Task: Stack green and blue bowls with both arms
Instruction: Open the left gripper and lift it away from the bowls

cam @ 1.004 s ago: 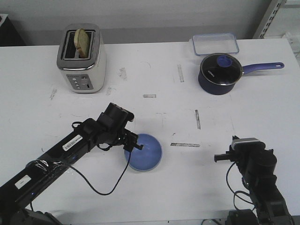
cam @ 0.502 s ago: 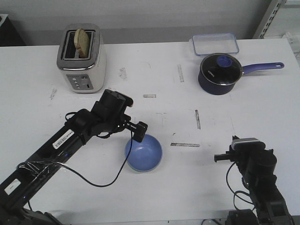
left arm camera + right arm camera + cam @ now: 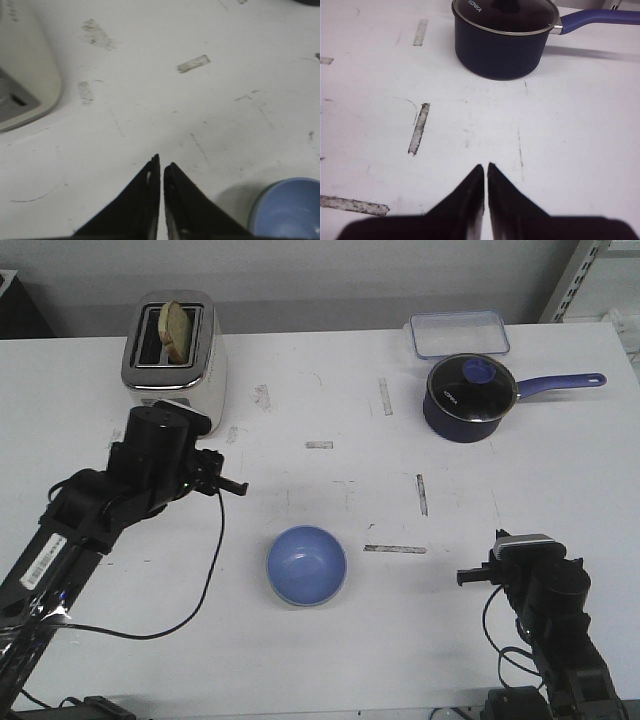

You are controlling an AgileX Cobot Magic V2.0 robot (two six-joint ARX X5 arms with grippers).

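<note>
The blue bowl (image 3: 306,565) sits upright and alone in the middle of the table; its edge also shows in the left wrist view (image 3: 290,210). No green bowl shows as a separate thing in any view. My left gripper (image 3: 238,486) is shut and empty, raised to the left of and behind the bowl, near the toaster; in its wrist view the fingers nearly touch (image 3: 161,161). My right gripper (image 3: 464,578) is shut and empty at the front right, well right of the bowl, and points toward the saucepan (image 3: 485,165).
A toaster (image 3: 174,365) with a slice of bread stands at the back left. A dark navy saucepan (image 3: 470,397) with lid and long handle stands at the back right, also in the right wrist view (image 3: 500,37). A clear lidded container (image 3: 458,334) lies behind it.
My left gripper has left the blue bowl's rim, lifted and drawn back left toward the toaster. The bowl stays in place. The right arm has not moved.
</note>
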